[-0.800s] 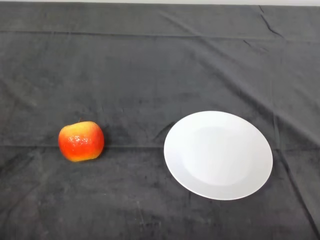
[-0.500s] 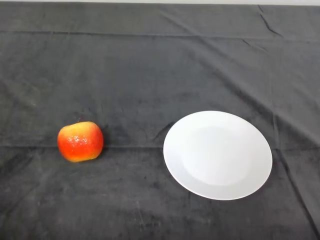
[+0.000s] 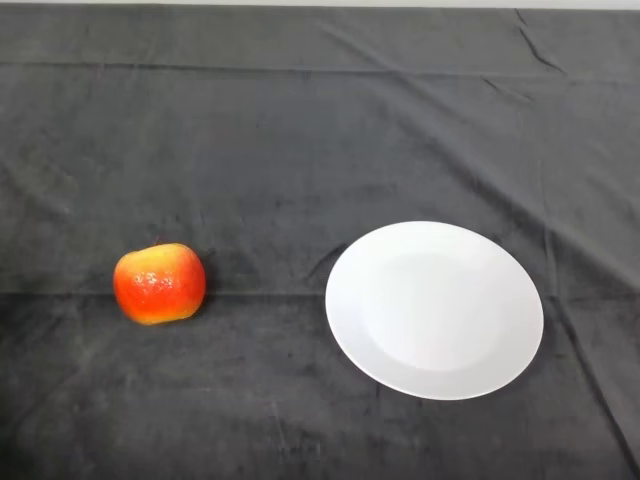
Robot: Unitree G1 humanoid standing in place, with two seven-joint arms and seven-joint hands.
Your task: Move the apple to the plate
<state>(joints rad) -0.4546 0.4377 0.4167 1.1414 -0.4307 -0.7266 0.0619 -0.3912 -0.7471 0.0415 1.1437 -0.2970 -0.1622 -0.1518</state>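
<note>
Red-yellow apple [image 3: 159, 284]: on the dark cloth [image 3: 300, 140], left of the white plate [image 3: 434, 310], apart. Plate holds nothing. Hand: absent from view. Step: reach under way; next, grasp the apple.

Single head view, camera high and tilted down steeply at the bench [image 3: 300, 130], facing away from the robot; far edge runs along 12 o'clock. Fairly close: apple [image 3: 159, 284] at 9 o'clock, plate [image 3: 434, 310] toward 4 o'clock. No second view to overlap
</note>
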